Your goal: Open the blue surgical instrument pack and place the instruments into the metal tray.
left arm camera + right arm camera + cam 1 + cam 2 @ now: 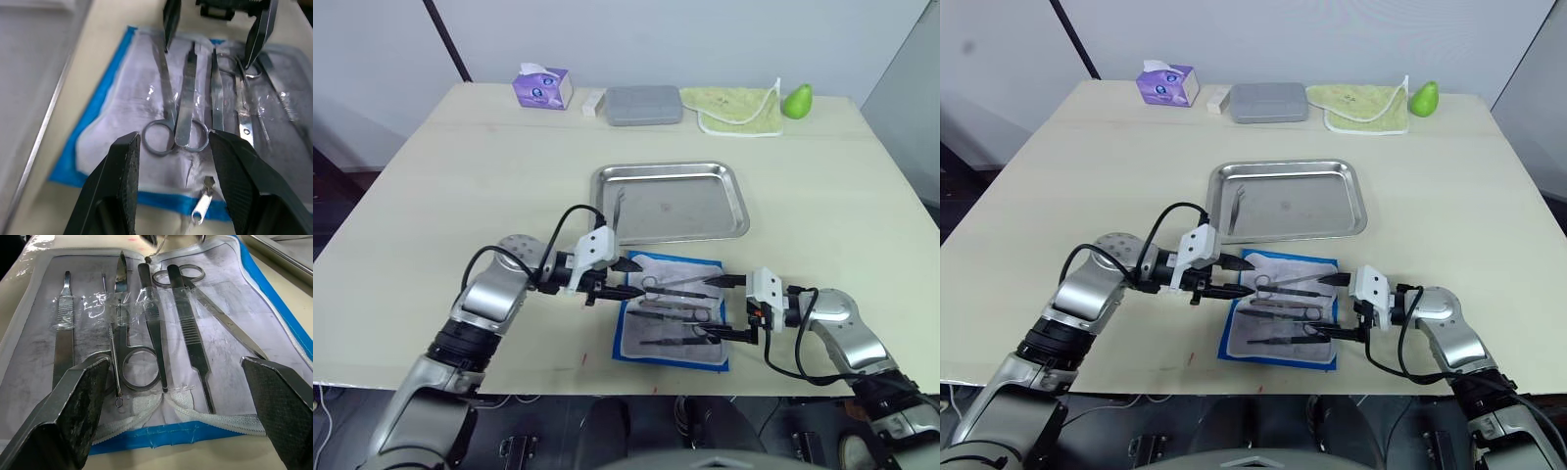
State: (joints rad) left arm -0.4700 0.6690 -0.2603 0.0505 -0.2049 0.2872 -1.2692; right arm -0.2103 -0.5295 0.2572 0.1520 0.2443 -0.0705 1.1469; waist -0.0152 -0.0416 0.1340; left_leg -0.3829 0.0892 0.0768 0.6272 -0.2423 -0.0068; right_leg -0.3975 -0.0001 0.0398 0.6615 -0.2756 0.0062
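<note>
blue pack (671, 311) lies unfolded on the table (460, 176), just in front of the metal tray (671, 202), whitish lining up. scissors, forceps and tweezers (146, 328) rest side by side on the lining under clear straps. one thin instrument (619, 208) already sits in the tray near its left edge. left gripper (628, 278) at the pack's left edge, fingers spread, holding nothing. right gripper (726, 307) at the pack's right edge, fingers wide apart, also empty.
</note>
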